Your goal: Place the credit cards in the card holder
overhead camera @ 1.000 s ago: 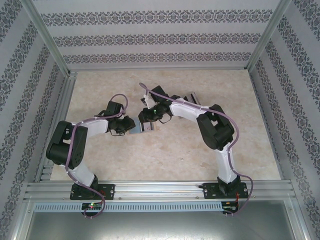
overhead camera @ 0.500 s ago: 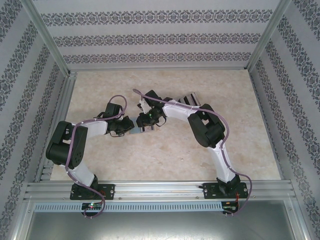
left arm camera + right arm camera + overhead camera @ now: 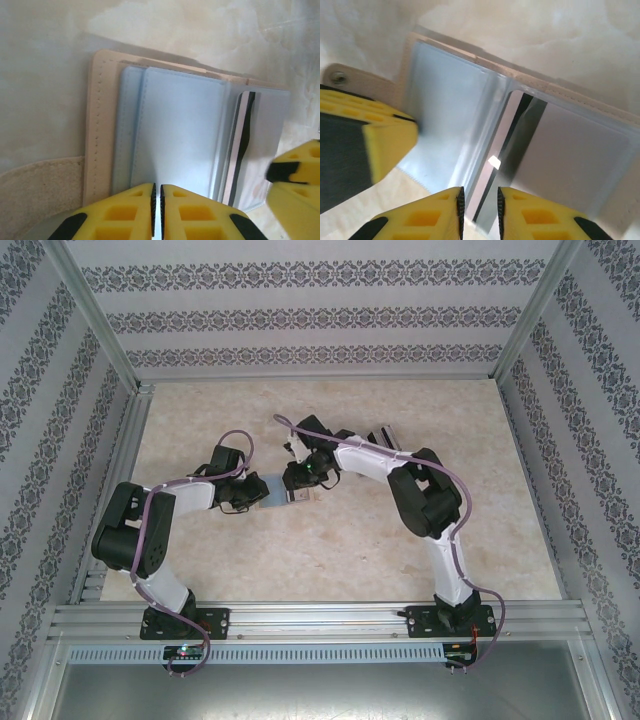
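The beige card holder point(image 3: 276, 492) lies open on the table between my two grippers, its pale blue plastic sleeves point(image 3: 175, 130) facing up. A card with a black stripe point(image 3: 501, 145) sits in a sleeve near the fold point(image 3: 242, 142). My left gripper point(image 3: 157, 200) is shut, its tips resting on the near edge of a sleeve; one of its fingers point(image 3: 375, 145) shows at the left of the right wrist view. My right gripper point(image 3: 479, 212) hovers over the card's near end, jaws a narrow gap apart, nothing pinched. Both grippers point(image 3: 255, 490) point(image 3: 298, 485) meet at the holder.
A small striped flat object point(image 3: 385, 433), possibly more cards, lies beside the right arm's forearm. Marbled tabletop point(image 3: 330, 550) stretches in front of the holder. Patterned walls and aluminium rails point(image 3: 110, 510) enclose the table.
The right gripper pushed left toward the holder half a second ago and has since drawn back slightly to the right. The left arm has stayed put on the holder.
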